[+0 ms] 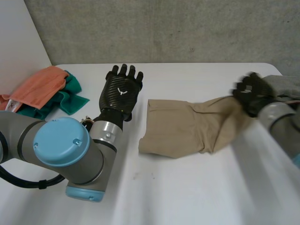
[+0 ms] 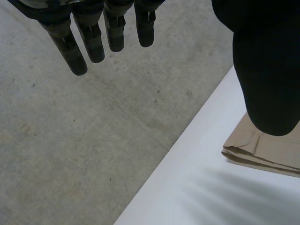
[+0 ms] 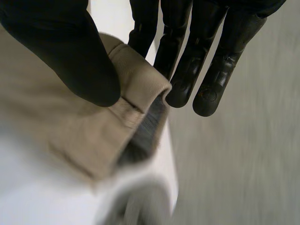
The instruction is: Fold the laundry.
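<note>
A tan garment [image 1: 183, 126] lies across the middle of the white table [image 1: 187, 197] in the head view, its squared, doubled end toward the centre and its narrower end running to the upper right of the frame. There the right hand [image 1: 251, 93] has it. In the right wrist view the thumb [image 3: 70, 56] presses the garment's hem against the fingers [image 3: 187, 79] behind it, a firm pinch on the cloth's end. The left hand [image 1: 123, 89] hovers at upper centre, just beside the garment's squared end, with its fingers [image 2: 93, 42] straight, spread apart and holding nothing. Its wrist view shows the garment's layered edge [image 2: 267, 150] beyond the thumb. An orange cloth [image 1: 40, 86] and a teal cloth [image 1: 70, 98] are heaped at the upper left, and a grey garment [image 1: 286, 86] sits at the right edge behind the right hand. The step in hand looks like drawing the pinched end over onto the rest. To do it well, the right hand should hold its pinch and carry the end low and level toward the squared end. The left hand would do best to press flat on that end so the cloth cannot slide. The edges should meet before release, since the end could bunch or skew.
</note>
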You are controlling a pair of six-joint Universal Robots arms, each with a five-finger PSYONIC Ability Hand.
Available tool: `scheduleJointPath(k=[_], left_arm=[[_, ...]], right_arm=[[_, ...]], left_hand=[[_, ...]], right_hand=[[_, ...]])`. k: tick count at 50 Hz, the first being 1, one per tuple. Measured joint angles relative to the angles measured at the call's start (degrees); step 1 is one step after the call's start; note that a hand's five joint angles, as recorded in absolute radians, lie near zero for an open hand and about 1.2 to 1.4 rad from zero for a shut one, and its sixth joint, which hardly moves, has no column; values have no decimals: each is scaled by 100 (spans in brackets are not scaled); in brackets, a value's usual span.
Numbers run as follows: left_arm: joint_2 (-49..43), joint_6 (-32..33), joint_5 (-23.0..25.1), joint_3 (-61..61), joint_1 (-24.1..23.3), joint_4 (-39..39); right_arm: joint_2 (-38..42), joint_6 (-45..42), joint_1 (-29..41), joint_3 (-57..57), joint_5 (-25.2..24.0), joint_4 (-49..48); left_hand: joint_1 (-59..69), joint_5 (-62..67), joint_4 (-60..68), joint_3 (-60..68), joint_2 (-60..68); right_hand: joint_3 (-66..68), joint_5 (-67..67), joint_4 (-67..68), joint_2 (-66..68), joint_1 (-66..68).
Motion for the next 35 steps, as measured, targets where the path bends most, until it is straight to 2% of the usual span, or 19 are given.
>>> scheduleJointPath(k=[4, 9, 12, 16, 17, 21, 23, 24, 25, 26, 27, 29, 30, 33, 35], left_arm=[[36, -81, -83, -9, 46, -20], [58, -108, -139, -2, 115, -32], [75, -136, -158, 1, 180, -33], [111, -205, -204, 8, 273, -33], [123, -226, -224, 14, 296, -33], [157, -280, -282, 49, 357, -33], [189, -326, -323, 113, 422, -30], [195, -337, -330, 138, 437, -29], [204, -350, -339, 181, 457, -27], [209, -358, -343, 214, 469, -27], [211, -363, -346, 243, 475, -27], [205, -376, -341, 372, 465, -27], [203, -377, -340, 390, 462, -27], [136, -398, -311, 666, 346, -40], [74, -417, -292, 807, 266, -62]], right_arm=[[226, -10, 646, -272, -871, -191], [633, 4, 1149, -541, -1712, -377], [1123, 48, 1538, -819, -2083, -418], [1675, 162, 1936, -1127, -2304, -430], [1807, 274, 2032, -1202, -2335, -428], [1936, 785, 2157, -1296, -2348, -423], [1819, 1646, 2186, -1316, -2279, -423], [1774, 1825, 2185, -1315, -2252, -424], [1604, 2380, 2176, -1309, -2156, -425], [1472, 2750, 2166, -1304, -2070, -425], [1385, 2984, 2159, -1298, -1995, -423], [980, 4003, 2094, -1278, -1566, -412], [948, 4083, 2086, -1275, -1522, -410], [461, 5364, 1865, -1240, -699, -321], [333, 5684, 1744, -1242, -418, -233]], left_hand=[[0, 0, 0, 0, 0], [0, 0, 0, 0, 0], [0, 0, 0, 0, 0], [0, 0, 0, 0, 0], [0, 0, 0, 0, 0], [0, 0, 0, 0, 0], [0, 0, 0, 2, 0], [0, 0, 0, 2, 0], [0, 0, 0, 2, 0], [0, 0, 0, 2, 0], [0, 0, 0, 2, 0], [0, 0, 0, 2, 0], [0, 0, 0, 2, 0], [0, 0, 0, 2, 0], [0, 0, 0, 2, 0]], right_hand=[[22, 45, 0, 0, 0], [22, 49, 1, 0, -5], [22, 49, 4, 0, 58], [-54, 7, -71, -72, 39], [-465, -279, -476, -401, -208], [-1500, -1100, -1494, -1417, -1009], [-2713, -2251, -2676, -2751, -2187], [-4046, -3551, -3932, -3998, -3450], [-5014, -4613, -4935, -4963, -4141], [-5377, -5007, -5324, -5336, -4343], [-5481, -5099, -5416, -5401, -4385], [-5581, -5197, -5479, -5470, -4396], [-5581, -5197, -5479, -5470, -4396], [-5581, -5204, -5479, -5470, -4396], [-5581, -5204, -5479, -5470, -4396]])
